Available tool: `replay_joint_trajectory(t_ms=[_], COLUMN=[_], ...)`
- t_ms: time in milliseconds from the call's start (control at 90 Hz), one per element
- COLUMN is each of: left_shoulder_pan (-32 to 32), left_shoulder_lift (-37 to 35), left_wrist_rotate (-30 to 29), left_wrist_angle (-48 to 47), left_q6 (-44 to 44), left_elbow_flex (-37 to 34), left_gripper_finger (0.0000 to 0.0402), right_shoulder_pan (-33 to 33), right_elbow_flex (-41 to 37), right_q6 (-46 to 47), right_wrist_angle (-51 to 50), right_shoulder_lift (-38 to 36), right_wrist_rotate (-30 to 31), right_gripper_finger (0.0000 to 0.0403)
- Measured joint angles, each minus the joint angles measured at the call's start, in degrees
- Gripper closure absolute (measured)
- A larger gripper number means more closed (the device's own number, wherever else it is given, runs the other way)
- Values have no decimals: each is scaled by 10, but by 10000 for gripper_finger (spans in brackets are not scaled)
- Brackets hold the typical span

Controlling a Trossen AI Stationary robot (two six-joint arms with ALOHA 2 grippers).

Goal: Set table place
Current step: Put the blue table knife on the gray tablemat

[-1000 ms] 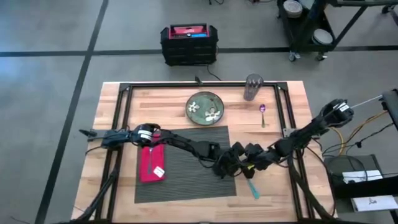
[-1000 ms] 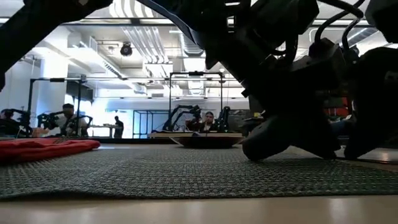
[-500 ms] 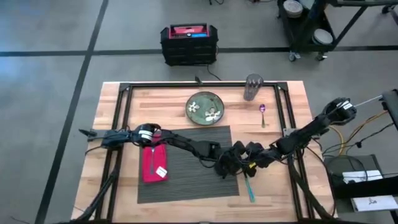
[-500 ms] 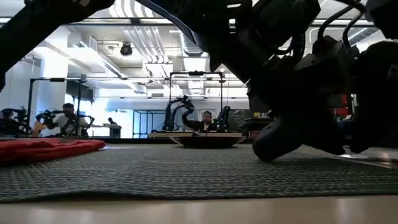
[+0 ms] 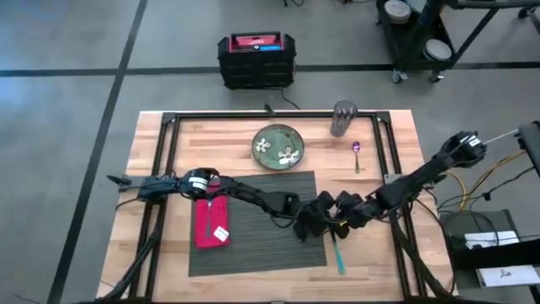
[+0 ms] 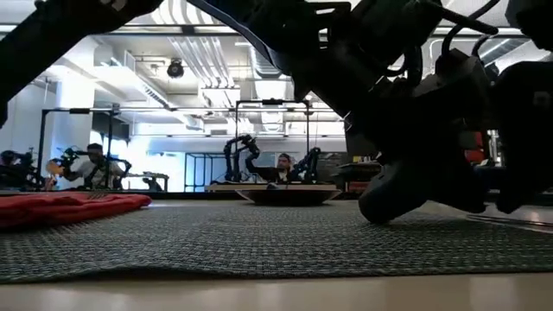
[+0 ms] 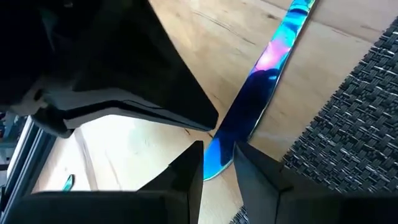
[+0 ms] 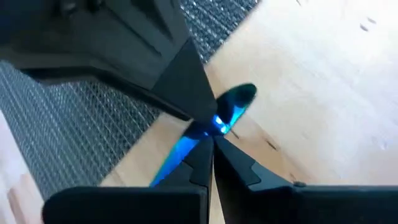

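Clock reference: high view, 12 o'clock = far table edge, 3 o'clock = right arm's side.
Knife (image 5: 338, 256): iridescent blue, flat on bare table (image 5: 371, 262), just beside the 3 o'clock edge of the placemat (image 5: 253, 228), in the near half.
Knife long axis: roughly 12-to-6, near end leaning slightly toward 5 o'clock; close to parallel with the mat's edge.
Right gripper (image 8: 211, 142): at the knife's 12 o'clock end, reaching in from 3 o'clock; fingers (image 8: 233, 165) pressed together touching the blue metal, nothing pinched between them.
Left gripper (image 7: 219, 163): at the same end, reaching in from 9 o'clock across the mat; knife end sits right at its tips, grip state cannot be told from these views.
Nearer arm: neither, both meeting at one end of the knife; low view shows only dark arm bulk down at mat level.
Other pieces: plate (image 5: 278, 145) at 12 o'clock beyond the mat, not on it; red napkin (image 5: 208, 222) on the mat's 9 o'clock strip; spoon (image 5: 356, 154) and cup (image 5: 343, 118) toward 1 o'clock, well apart from the knife.
Judgement: knife placement near done; plate likely still to go onto the mat.
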Motion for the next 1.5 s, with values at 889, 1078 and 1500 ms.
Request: replay_joint_trajectory(t_ms=[889, 1078, 1500], left_shoulder_pan=[0, -5, 0], left_shoulder_lift=[-2, 1, 6], left_wrist_rotate=[6, 14, 33], left_wrist_angle=[-10, -8, -17], left_q6=[-22, -4, -14], left_elbow_flex=[-2, -1, -2], left_gripper_finger=[326, 326, 326], right_shoulder_pan=[2, 3, 3], right_elbow_flex=[-2, -4, -7], right_q6=[3, -4, -12], right_wrist_angle=[16, 15, 37], right_shoulder_lift=[46, 46, 45], right_wrist_rotate=[10, 15, 11], right_gripper_finger=[403, 403, 403])
